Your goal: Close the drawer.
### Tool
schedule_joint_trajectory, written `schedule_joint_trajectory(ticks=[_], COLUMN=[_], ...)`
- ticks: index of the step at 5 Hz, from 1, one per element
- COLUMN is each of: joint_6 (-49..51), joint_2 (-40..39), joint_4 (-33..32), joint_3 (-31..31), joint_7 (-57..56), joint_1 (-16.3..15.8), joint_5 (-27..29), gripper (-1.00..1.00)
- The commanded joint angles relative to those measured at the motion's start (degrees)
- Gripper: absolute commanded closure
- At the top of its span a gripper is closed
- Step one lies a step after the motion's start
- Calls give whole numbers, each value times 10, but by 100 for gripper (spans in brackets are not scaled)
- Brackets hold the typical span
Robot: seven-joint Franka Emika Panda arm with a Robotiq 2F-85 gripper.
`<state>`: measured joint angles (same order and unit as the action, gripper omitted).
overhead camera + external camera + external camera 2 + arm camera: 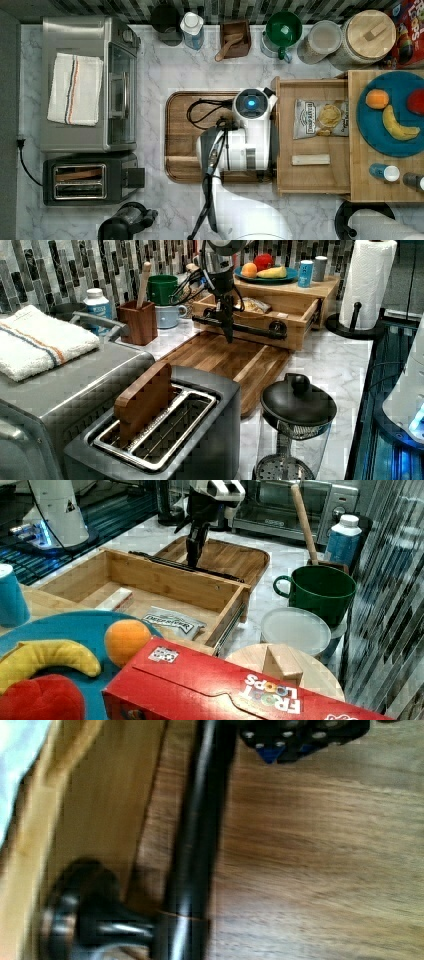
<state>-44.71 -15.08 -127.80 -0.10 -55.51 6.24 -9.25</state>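
The light-wood drawer (312, 177) stands pulled out toward the top view's left. It holds a chip bag (320, 119) and a small pale block (310, 159). A long black bar handle (250, 328) runs across its front panel (170, 582). My gripper (228, 337) points straight down, shut with nothing held. It sits just in front of the handle, on the tray side, near the bar's middle. The wrist view has the handle (197, 845) running right beside my fingertips (280, 742). From above, my white hand (250, 125) hides the handle's middle.
A dark-brown wooden tray (182, 150) lies on the marble counter under my arm. The cabinet top (362, 180) carries a blue plate of fruit (395, 145). A toaster (85, 180), a toaster oven (85, 85), a green mug (283, 30) and jars ring the area.
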Motion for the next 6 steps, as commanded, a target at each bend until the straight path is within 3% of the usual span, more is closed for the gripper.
schedule_joint_trajectory(ticks=[1, 2, 3, 4, 6], joint_6=[18, -2, 1, -14, -48], joint_2=[7, -21, -34, -35, -65], joint_4=[71, 98, 120, 124, 169], joint_3=[-28, -72, -63, -82, -73], joint_7=[-136, -201, -230, -236, -292], joint_1=[80, 85, 137, 155, 233], joint_5=[41, 67, 78, 73, 66], gripper=[100, 100, 100, 100, 100])
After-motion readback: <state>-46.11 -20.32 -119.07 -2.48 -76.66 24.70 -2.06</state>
